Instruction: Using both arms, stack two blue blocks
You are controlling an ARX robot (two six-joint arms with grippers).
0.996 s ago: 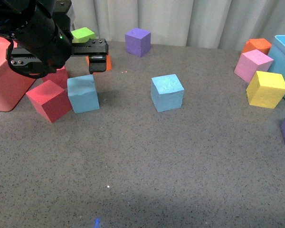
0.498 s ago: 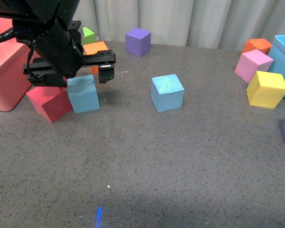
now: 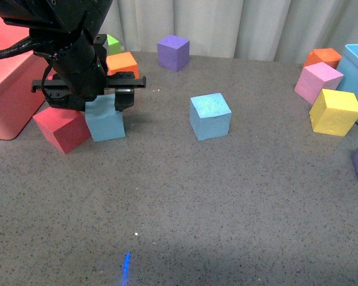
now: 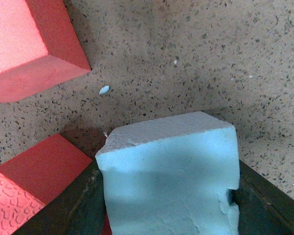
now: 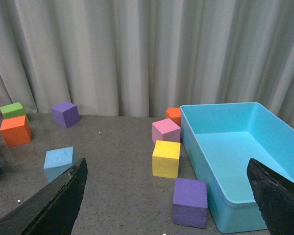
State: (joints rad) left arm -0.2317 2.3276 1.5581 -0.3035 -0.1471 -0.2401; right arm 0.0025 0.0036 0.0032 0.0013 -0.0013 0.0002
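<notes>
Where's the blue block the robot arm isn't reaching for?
Front view: the free blue block sits alone near the middle of the table, right of the other blue block under the left arm, in front of the back purple cube.

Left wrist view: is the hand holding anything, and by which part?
The left hand brackets opposite side faces of a blue block; whether it is clamped cannot be told.

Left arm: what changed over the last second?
The left gripper came down over the left blue block, fingers now either side of it; firm grip unclear. Block not lifted. The other blue block and the red cube stayed put.
</notes>
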